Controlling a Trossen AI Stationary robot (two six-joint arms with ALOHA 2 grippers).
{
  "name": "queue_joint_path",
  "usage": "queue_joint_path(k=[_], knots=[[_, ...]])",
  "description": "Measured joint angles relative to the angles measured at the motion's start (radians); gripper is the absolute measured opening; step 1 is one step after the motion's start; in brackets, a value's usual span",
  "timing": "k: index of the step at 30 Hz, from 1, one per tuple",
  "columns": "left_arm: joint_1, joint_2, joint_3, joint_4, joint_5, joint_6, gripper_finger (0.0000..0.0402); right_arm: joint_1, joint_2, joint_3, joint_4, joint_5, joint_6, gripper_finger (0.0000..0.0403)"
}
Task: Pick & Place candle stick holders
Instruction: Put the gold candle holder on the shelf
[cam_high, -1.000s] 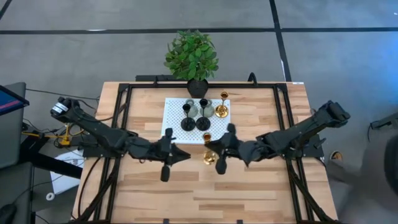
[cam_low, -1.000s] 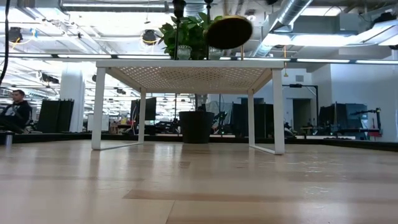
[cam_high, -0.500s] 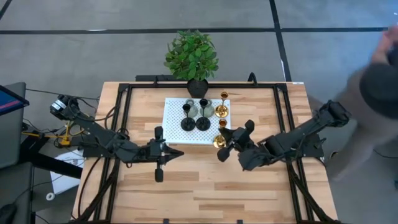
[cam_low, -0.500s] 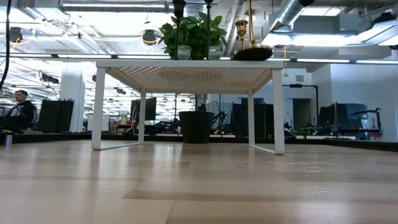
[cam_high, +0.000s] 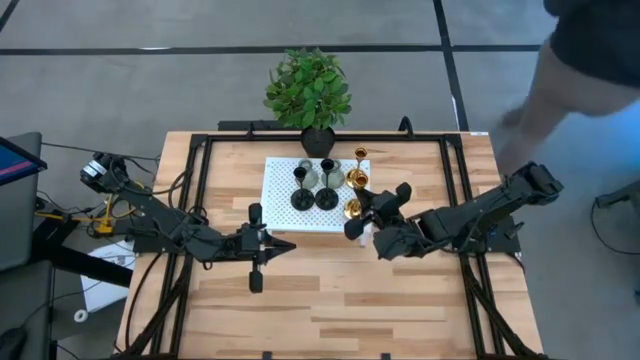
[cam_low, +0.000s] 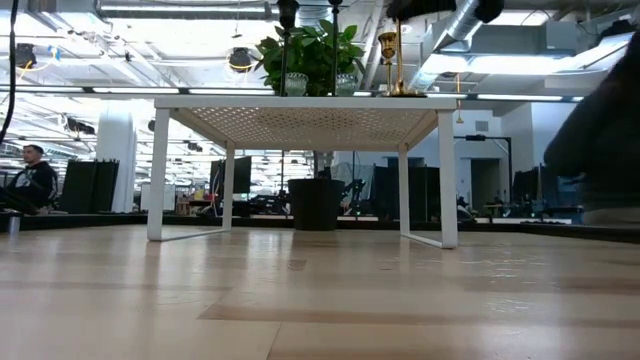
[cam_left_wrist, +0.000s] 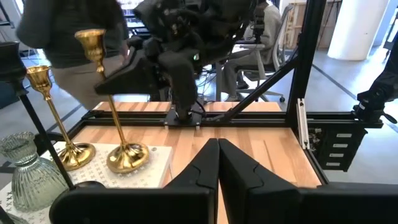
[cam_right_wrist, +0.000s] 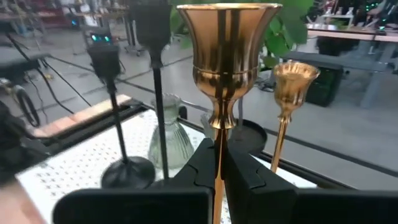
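At the near right corner of the white perforated platform (cam_high: 312, 192), the right gripper (cam_high: 362, 222) holds a gold candle stick holder (cam_high: 352, 209) by its thin stem. The right wrist view shows the two dark fingers (cam_right_wrist: 239, 174) clamped on that stem, with the gold cup (cam_right_wrist: 227, 38) upright directly above them. The left wrist view shows this holder's round base (cam_left_wrist: 127, 157) resting on the platform surface, just beside the base of the second gold holder (cam_high: 359, 166), which stands at the platform's far right corner.

Two black holders (cam_high: 302, 197) with thin stems and round bases stand on the platform in its middle, side by side. Two grey-green ribbed bulbous holders (cam_high: 334, 177) stand behind them, toward the potted green plant (cam_high: 308, 92) at the far table edge.

The left gripper (cam_high: 288, 244) hangs over bare wooden table (cam_high: 330, 300), in front of the platform's near left corner and apart from every holder. Its fingers (cam_left_wrist: 205, 168) are together and grip nothing.

A person (cam_high: 575, 70) stands beside the table's far right corner.
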Motion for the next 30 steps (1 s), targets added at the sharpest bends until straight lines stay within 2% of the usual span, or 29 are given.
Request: queue_joint_path(k=[9, 16, 24, 30], knots=[[0.000, 0.000, 0.000, 0.000, 0.000, 0.000, 0.0005, -0.073, 0.001, 0.000, -0.006, -0.056, 0.003, 0.0000], [0.000, 0.000, 0.000, 0.000, 0.000, 0.000, 0.0009, -0.107, -0.001, 0.002, -0.014, -0.158, 0.000, 0.0003], [0.000, 0.001, 0.000, 0.000, 0.000, 0.000, 0.0010, -0.109, 0.003, -0.002, -0.041, -0.204, -0.031, 0.0061], [0.000, 0.001, 0.000, 0.000, 0.000, -0.014, 0.0010, -0.091, -0.003, -0.001, -0.040, -0.197, -0.054, 0.0085]])
